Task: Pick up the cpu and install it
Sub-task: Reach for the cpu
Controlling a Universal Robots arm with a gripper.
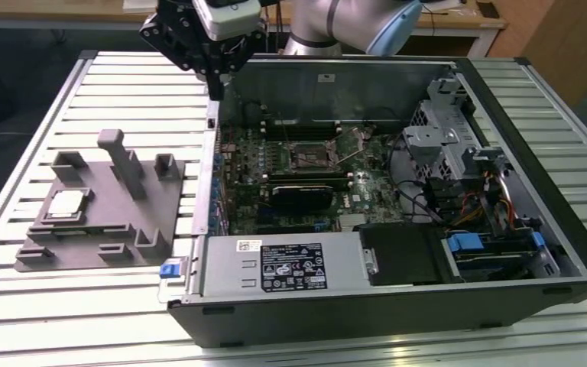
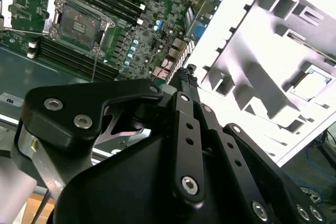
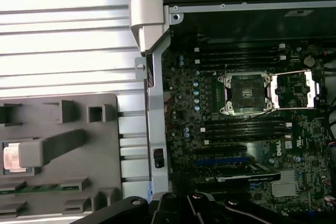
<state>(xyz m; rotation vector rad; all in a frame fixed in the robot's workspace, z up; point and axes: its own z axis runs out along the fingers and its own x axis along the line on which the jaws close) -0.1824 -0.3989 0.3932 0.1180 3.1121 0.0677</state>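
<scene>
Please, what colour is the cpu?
The flat square cpu is pale silver-grey, best in the exterior view.

A pale metal table (image 1: 120,92) made of long slats runs nearly edge to edge across the exterior view. Two things stand directly on the slats. A grey plastic tray (image 1: 64,256) with upright blocks is at left-centre of the frame. Just beside it, an open computer case (image 1: 375,310) takes up the centre and right.
</scene>
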